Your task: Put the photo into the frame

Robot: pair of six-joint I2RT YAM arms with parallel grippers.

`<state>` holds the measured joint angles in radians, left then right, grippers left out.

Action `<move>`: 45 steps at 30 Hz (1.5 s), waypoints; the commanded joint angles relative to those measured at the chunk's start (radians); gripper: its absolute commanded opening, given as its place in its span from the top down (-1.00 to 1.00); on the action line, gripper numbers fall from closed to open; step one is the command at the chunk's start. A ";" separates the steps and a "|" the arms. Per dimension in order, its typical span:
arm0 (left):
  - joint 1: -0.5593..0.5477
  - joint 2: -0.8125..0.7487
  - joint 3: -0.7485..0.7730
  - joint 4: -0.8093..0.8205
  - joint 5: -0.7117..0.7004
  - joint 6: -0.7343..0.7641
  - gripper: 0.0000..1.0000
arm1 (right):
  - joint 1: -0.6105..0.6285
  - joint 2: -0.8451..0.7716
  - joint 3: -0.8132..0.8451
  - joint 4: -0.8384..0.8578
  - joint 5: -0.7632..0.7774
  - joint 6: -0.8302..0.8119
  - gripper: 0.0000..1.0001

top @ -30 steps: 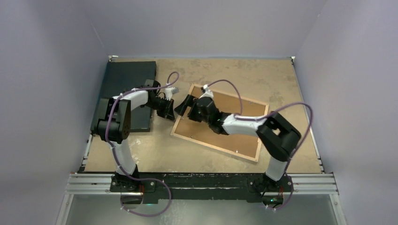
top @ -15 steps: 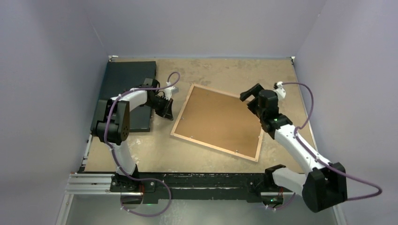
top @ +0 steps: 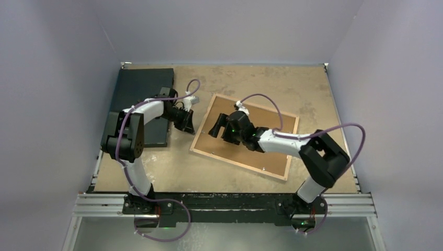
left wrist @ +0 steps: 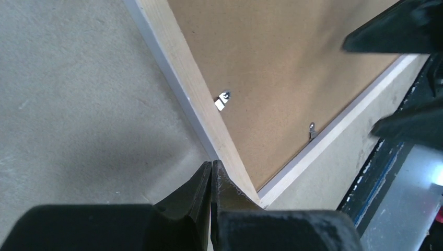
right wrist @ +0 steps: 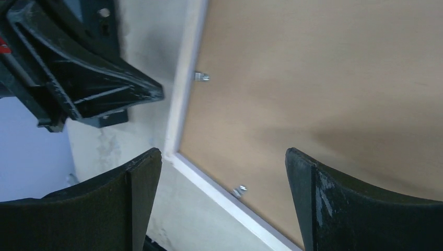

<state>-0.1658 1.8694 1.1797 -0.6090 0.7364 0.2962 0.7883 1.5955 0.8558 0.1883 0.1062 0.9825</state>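
Observation:
The frame (top: 237,164) lies face down in the middle of the table, with a brown fibreboard backing panel (top: 271,149) inside its light wooden rails. The photo is hidden. My left gripper (top: 187,125) is shut on nothing, its tips (left wrist: 211,164) at the frame's (left wrist: 188,78) left rail near the corner. My right gripper (top: 216,125) hangs open over the panel's left end. Between its fingers show the frame's corner (right wrist: 183,104) and bare panel (right wrist: 324,94); it (right wrist: 222,154) holds nothing. Small metal clips (left wrist: 223,99) (right wrist: 239,191) stick out along the rails.
A flat black board (top: 141,99) lies at the back left, partly under my left arm. The two grippers are close together at the frame's left edge; the left one (right wrist: 104,89) shows in the right wrist view. Purple walls close in three sides of the table.
My right arm swung out past the frame's right end half a second ago and has come back over its left end. The left gripper and frame have not moved.

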 commanded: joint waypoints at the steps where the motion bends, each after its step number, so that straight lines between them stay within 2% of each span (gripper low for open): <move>1: -0.001 -0.052 0.009 -0.021 0.071 0.010 1.00 | 0.038 0.089 0.124 0.140 -0.045 0.054 -0.78; 7: -0.002 -0.037 -0.012 -0.013 0.064 0.013 1.00 | 0.050 0.225 0.184 0.212 -0.087 0.121 -0.69; 14: -0.002 -0.038 -0.024 -0.006 0.054 0.017 1.00 | 0.060 0.322 0.257 0.211 -0.104 0.145 -0.60; 26: -0.002 -0.043 -0.037 0.003 0.041 0.024 1.00 | 0.061 0.392 0.303 0.209 -0.101 0.176 -0.47; 45: -0.002 -0.048 -0.051 0.011 0.051 0.031 1.00 | 0.063 0.411 0.325 0.224 -0.049 0.163 -0.17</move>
<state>-0.1658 1.8690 1.1419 -0.5961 0.7506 0.3069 0.8509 2.0026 1.1465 0.4042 0.0097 1.1500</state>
